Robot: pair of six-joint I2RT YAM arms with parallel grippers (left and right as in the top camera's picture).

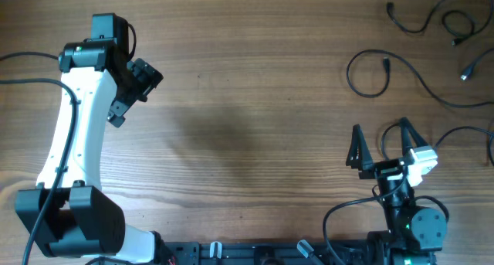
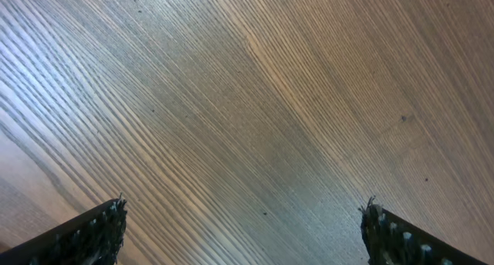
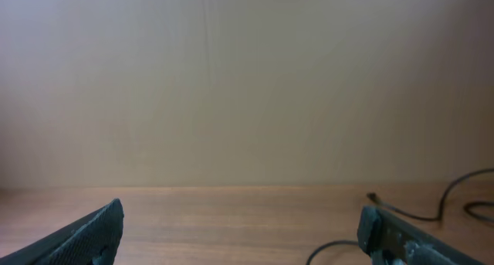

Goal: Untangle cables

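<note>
The cables lie as separate loose black strands at the table's right. One strand forms a loop (image 1: 367,72) that runs on to the right edge. Another strand (image 1: 432,19) curls at the far right corner, and a third (image 1: 463,131) lies near the right edge. My right gripper (image 1: 382,139) is open and empty, near the front, short of the loop. In the right wrist view (image 3: 239,238) a strand (image 3: 451,191) shows ahead on the right. My left gripper (image 1: 131,91) is open and empty at the far left, over bare wood in its wrist view (image 2: 243,234).
The wooden table (image 1: 247,126) fills the view. A thick black arm cable (image 1: 23,81) runs in from the left edge, and another (image 1: 340,211) loops by the right arm's base. A plain wall (image 3: 247,79) stands beyond the table.
</note>
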